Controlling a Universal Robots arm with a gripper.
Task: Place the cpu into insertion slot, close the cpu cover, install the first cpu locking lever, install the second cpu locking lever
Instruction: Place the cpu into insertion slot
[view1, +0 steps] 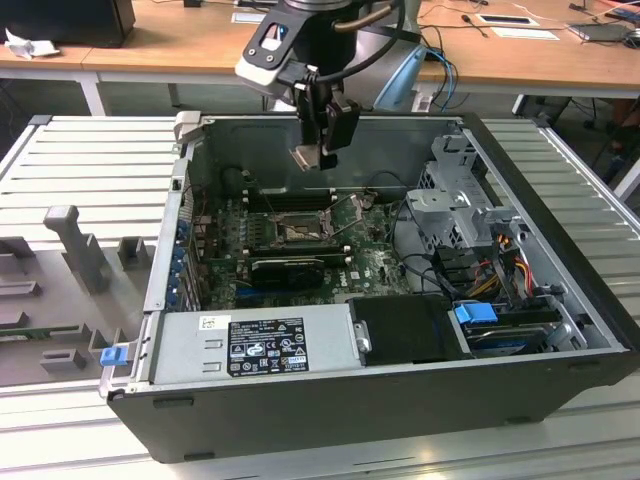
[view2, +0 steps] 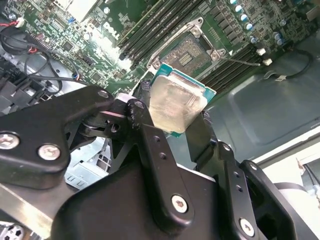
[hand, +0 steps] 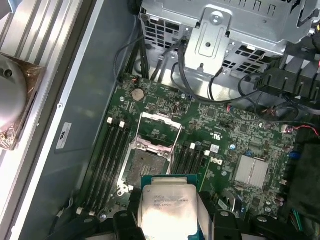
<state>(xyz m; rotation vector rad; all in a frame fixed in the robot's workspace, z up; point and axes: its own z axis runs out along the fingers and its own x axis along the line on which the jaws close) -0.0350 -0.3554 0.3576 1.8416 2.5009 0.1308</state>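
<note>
Exterior view: the gripper hangs over the open computer case, at twelve o'clock from the insertion slot and well apart from it. Its jaws pinch the cpu by two opposite edges. In both wrist views the cpu sits between the black fingers with its pale metal top facing the camera. In the first wrist view the cpu cover is swung back beside the bare slot, with memory slots alongside. In the exterior view the power supply lies at six o'clock from the slot.
</note>
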